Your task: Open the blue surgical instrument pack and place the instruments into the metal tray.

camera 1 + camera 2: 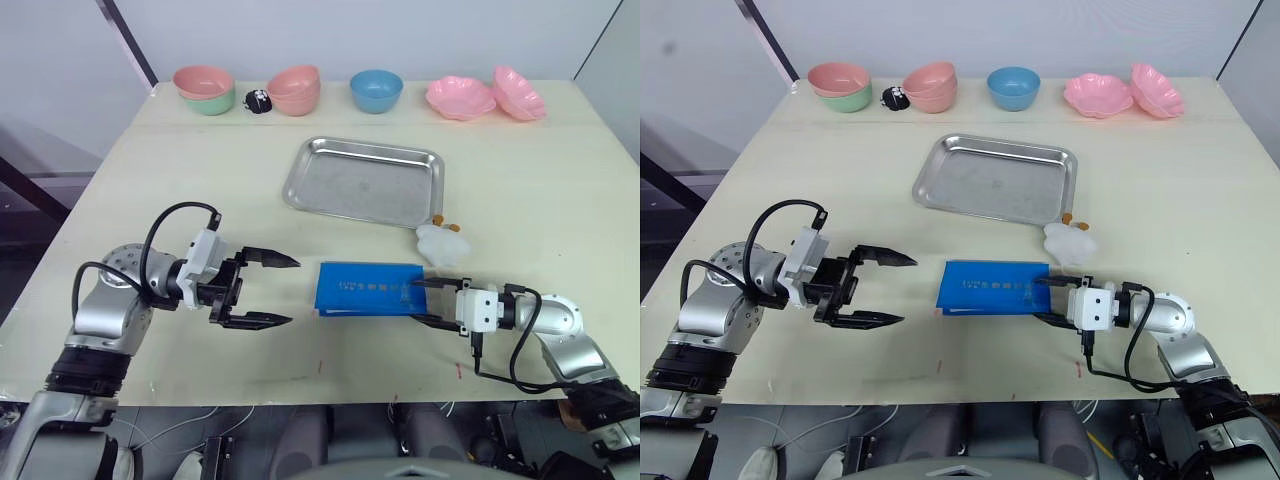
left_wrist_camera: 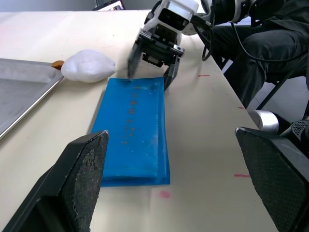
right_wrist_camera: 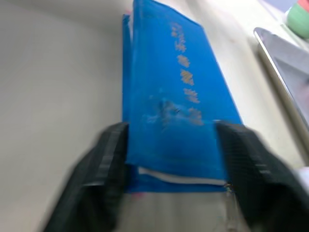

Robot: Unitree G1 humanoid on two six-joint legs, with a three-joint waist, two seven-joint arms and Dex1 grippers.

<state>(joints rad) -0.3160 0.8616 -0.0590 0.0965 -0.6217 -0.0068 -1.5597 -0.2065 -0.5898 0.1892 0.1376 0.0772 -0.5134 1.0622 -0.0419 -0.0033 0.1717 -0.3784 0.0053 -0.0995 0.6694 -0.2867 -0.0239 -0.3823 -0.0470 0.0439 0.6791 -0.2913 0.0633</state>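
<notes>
Blue pack lies closed near the tray; right gripper straddles its end (not clamped), left gripper spread wide beside it.

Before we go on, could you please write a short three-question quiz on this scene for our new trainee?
1. True or false: the pack is closed and lies flat on the table.
2. Which gripper has its fingers at the pack's end? A) left gripper B) right gripper C) both
3. Fill in: the tray holds ___ instruments.

Key:
1. True. It lies folded shut, nearer the robot than the tray.
2. B. Its fingers straddle the end of the pack, one at each side; the left gripper hangs open, apart from the pack.
3. No; the tray is empty.
</notes>
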